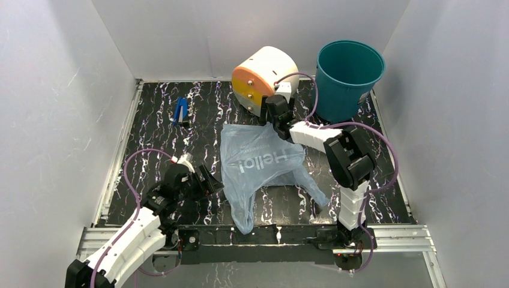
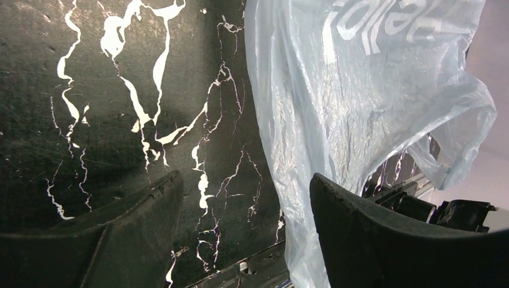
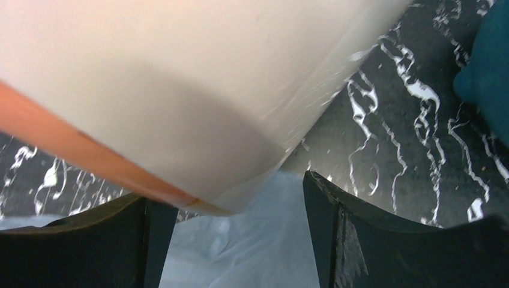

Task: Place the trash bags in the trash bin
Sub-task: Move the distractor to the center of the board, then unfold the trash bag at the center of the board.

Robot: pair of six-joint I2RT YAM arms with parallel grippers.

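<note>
The trash bag [image 1: 264, 162], thin light-blue plastic with white lettering, lies spread flat mid-table, one handle trailing to the near edge. The teal trash bin [image 1: 348, 75] stands upright at the back right, apart from the bag. My left gripper [image 1: 211, 180] hangs open at the bag's left edge. In the left wrist view the bag [image 2: 360, 102] runs down beside the right finger [image 2: 384, 234], unclamped. My right gripper [image 1: 274, 115] is open over the bag's far edge, close to the drum. In the right wrist view the bag [image 3: 252, 252] lies between the spread fingers [image 3: 390, 240].
A cream-and-orange drum [image 1: 264, 78] lies tilted at the back centre, filling the right wrist view [image 3: 180, 90]. The bin's side [image 3: 489, 72] shows at that view's right edge. A small blue tool [image 1: 180, 110] lies at the back left. White walls enclose the black marbled table [image 1: 156, 144].
</note>
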